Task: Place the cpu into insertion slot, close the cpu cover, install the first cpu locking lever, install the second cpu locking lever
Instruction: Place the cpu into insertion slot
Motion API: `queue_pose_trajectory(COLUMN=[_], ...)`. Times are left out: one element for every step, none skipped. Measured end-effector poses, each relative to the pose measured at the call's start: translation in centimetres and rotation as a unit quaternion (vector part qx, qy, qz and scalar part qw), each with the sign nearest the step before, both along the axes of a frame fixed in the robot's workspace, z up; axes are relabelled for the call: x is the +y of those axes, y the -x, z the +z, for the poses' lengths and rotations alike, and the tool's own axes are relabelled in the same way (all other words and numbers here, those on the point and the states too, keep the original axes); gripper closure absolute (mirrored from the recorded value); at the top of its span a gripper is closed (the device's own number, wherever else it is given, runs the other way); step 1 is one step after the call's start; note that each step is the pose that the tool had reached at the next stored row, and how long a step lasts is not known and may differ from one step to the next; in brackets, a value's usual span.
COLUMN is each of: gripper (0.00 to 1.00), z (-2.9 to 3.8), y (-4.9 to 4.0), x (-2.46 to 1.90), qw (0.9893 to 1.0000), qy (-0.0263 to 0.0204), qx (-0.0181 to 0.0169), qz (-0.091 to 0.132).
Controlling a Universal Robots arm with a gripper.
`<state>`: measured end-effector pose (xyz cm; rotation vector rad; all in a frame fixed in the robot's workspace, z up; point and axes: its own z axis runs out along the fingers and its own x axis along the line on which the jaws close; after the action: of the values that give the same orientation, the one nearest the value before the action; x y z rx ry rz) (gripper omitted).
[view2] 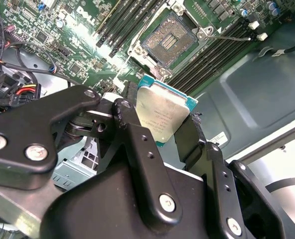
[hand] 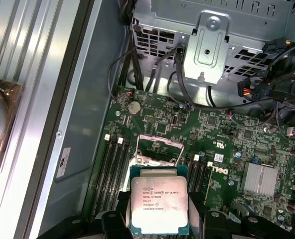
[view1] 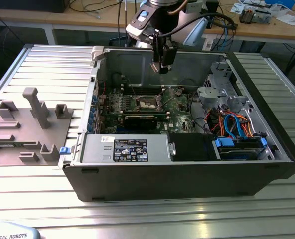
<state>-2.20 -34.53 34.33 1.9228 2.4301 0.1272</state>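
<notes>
Dull silver metal cpu (hand: 159, 203), matt black claw (view2: 159, 121), ribbed metal table (view1: 137, 215).

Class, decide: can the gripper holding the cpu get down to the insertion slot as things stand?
Probably yes: the gripper holds the cpu above the insertion slot, which lies uncovered, nothing between.

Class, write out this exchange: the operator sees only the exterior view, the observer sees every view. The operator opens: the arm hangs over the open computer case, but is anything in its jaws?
Observer: Yes. In both wrist views the gripper has its jaws shut on the cpu, pinched by two opposite edges, with the metal top showing.
Operator: Is the insertion slot free?
Observer: In the second wrist view the insertion slot lies uncovered, its contacts bare, with no chip in it.
Operator: Is the cpu down on it?
Observer: No. The second wrist view shows the cpu apart from the slot, off the green board.
</notes>
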Motion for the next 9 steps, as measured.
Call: queue_pose_trajectory(gripper=[0.46,0.46,0.46,0.46,0.46,0.46,0.46,0.46,0.46], z=[0.0,-0.01,-0.01,-0.02,-0.03,-0.04,-0.04,-0.05,-0.06], y=[0.0,0.0,0.0,0.0,0.0,0.0,0.0,0.0,0.0], x=[0.0,0.0,0.0,0.0,0.0,0.01,0.0,0.0,0.0], qw=[1.0,1.0,1.0,1.0,1.0,1.0,0.9999,0.9999,0.9998], qy=[0.0,0.0,0.0001,0.0003,0.0005,0.0007,0.0017,0.0031,0.0047], qx=[0.0,0.0,0.0,0.0001,0.0008,0.0034,0.0088,0.0135,0.0171], qz=[-0.001,-0.002,-0.003,-0.003,-0.004,-0.004,-0.005,-0.005,-0.005])
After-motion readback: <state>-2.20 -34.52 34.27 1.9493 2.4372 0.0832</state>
